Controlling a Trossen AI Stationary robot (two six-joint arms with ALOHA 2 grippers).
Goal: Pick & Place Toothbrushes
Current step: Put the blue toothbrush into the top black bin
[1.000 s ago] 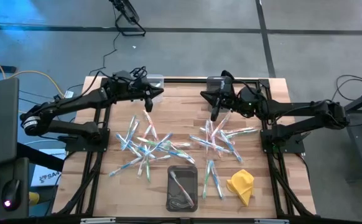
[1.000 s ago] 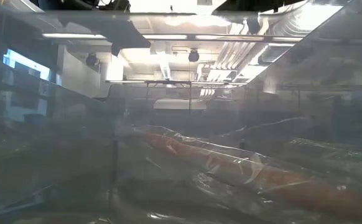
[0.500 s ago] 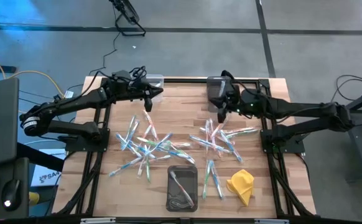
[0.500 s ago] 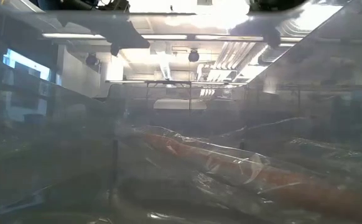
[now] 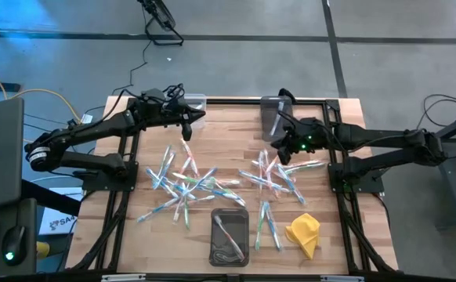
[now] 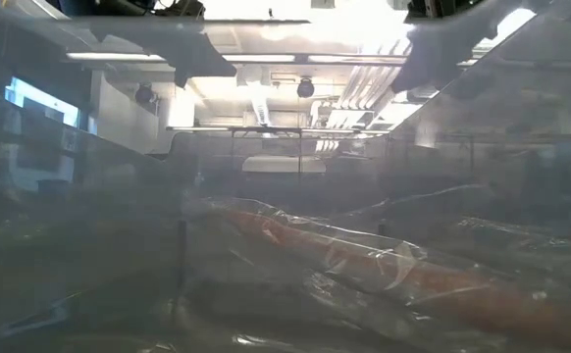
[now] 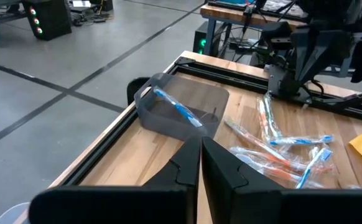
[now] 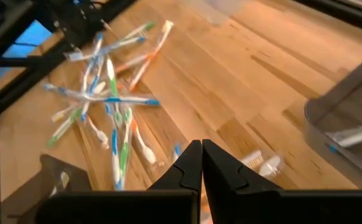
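Observation:
Many toothbrushes lie flat on the wooden table in two loose heaps, one left of centre (image 5: 182, 184) and one right of centre (image 5: 281, 174). One blue toothbrush (image 7: 180, 111) lies inside the grey bin (image 5: 270, 110) at the far edge. My left gripper (image 5: 186, 130) hangs shut over the far end of the left heap, with nothing between its fingers (image 7: 201, 140). Just on the near side of the grey bin, my right gripper (image 5: 278, 147) is shut and slants down toward the left heap (image 8: 106, 106). It holds nothing (image 8: 202, 144).
A clear bin (image 5: 196, 102) stands at the far edge behind my left gripper. A dark tray (image 5: 229, 235) holding one toothbrush sits at the near middle, with a crumpled yellow cloth (image 5: 304, 233) to its right. Black frame rails (image 5: 334, 168) run along the table's sides.
My right gripper has drawn back from the grey bin toward the table's near and right edges and sunk a little. It has rolled and tipped from a shallow slant to a steeper one. Its fingers stay shut.

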